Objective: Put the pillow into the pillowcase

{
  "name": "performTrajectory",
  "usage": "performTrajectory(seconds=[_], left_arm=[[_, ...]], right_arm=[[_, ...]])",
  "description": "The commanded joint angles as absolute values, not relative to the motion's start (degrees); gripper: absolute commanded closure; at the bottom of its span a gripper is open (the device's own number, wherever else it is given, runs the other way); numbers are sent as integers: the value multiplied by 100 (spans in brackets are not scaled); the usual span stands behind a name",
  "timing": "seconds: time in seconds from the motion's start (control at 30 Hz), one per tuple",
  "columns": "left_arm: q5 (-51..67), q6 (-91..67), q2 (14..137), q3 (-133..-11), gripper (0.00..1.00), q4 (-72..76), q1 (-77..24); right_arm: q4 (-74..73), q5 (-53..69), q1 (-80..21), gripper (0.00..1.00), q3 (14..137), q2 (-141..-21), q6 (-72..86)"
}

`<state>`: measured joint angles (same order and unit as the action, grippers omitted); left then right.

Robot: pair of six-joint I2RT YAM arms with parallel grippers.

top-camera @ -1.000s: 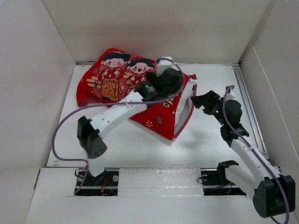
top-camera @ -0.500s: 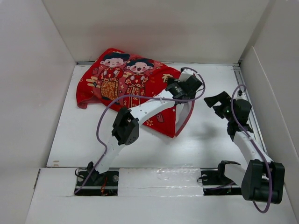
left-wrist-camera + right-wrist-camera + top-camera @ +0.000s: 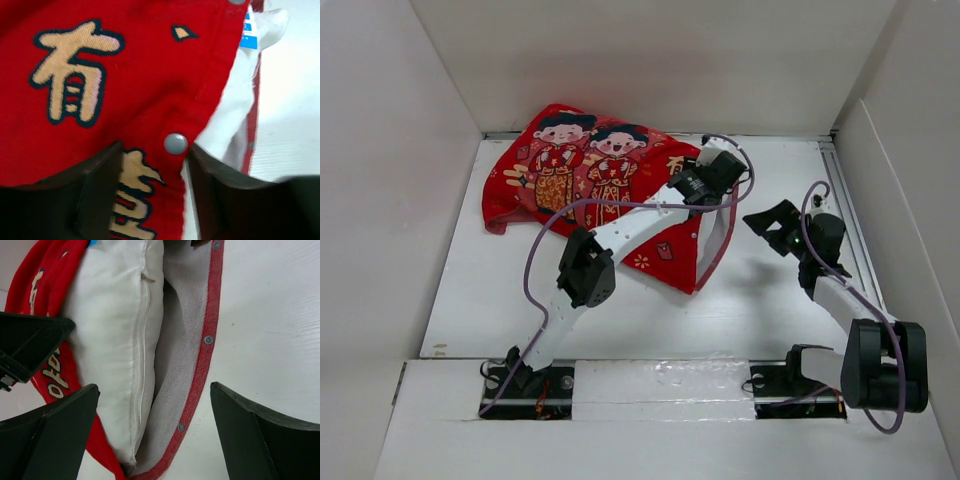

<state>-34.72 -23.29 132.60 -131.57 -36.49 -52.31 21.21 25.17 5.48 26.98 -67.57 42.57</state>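
Over the near right part of the white table (image 3: 620, 320), the right gripper (image 3: 772, 222) is held low. It is pointed left at the open mouth of the pillowcase (image 3: 590, 190) and is clear of it. Its jaws are spread wide and nothing is held between them.

From its wrist view the mouth is seen gaping. The pillow (image 3: 120, 330) is lodged inside with its zipped end showing, while the lower flap — grey lining, red hem, metal snaps (image 3: 207, 340) — is laid flat on the table to the right of it.

A little farther, the left gripper (image 3: 155, 149) is set down on the upper red flap at the far right corner of the mouth. Its jaws are partly apart, and the hem with one of the metal snaps is straddled by them; no pinch on the cloth can be made out. A blue-and-white tag (image 3: 248, 32) is seen just beyond, on the white end of the pillow.

Farther and to the left, the rest of the pillowcase is spread toward the far left corner of the table — the cartoon couple (image 3: 585, 160) is turned face up.
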Motion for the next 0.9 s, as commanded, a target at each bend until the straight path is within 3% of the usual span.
performTrajectory(seconds=[0.0, 0.07, 0.1, 0.17, 0.3, 0.4, 0.7, 0.77, 0.8, 0.83, 0.87], left_arm=[[-3612, -2188, 13262, -13430, 55, -3744, -5150], [-3612, -2249, 13263, -13430, 71, -3744, -5150], [-3612, -2250, 13263, -13430, 86, -3744, -5150], [-3612, -2250, 13105, -13491, 93, -3796, -5150], [-3761, -2206, 12658, -13632, 100, -3727, -5378], [-3701, -2039, 12271, -13693, 100, -3621, -5563], [-1734, -1872, 11698, -13316, 100, -3182, -5616], [-1199, -1872, 11698, -13368, 100, -3129, -5616], [-1082, -1924, 11698, -13551, 100, -3129, -5616], [-977, -1925, 11794, -13692, 100, -3129, -5616], [-880, -1925, 11934, -13859, 100, -3199, -5616]], right_arm=[[2716, 2637, 422, 3, 2698, -6697, 4289], [2716, 2566, 422, 3, 2698, -6768, 4289], [2890, 2566, 370, 3, 2698, -6872, 4289], [3328, 2785, 290, 3, 2646, -7213, 4289], [5478, 3357, 220, 0, 2435, -8031, 4779], [6220, 3725, 167, 0, 2776, -8986, 5157], [9463, 4386, -262, 0, 4593, -11608, 6941], [9284, 4386, -438, 24, 5104, -12171, 7206], [8968, 4386, -657, 46, 5385, -12312, 7207], [8869, 4386, -781, 99, 5858, -12453, 7207], [8938, 4334, -895, 100, 5984, -12619, 7564]])
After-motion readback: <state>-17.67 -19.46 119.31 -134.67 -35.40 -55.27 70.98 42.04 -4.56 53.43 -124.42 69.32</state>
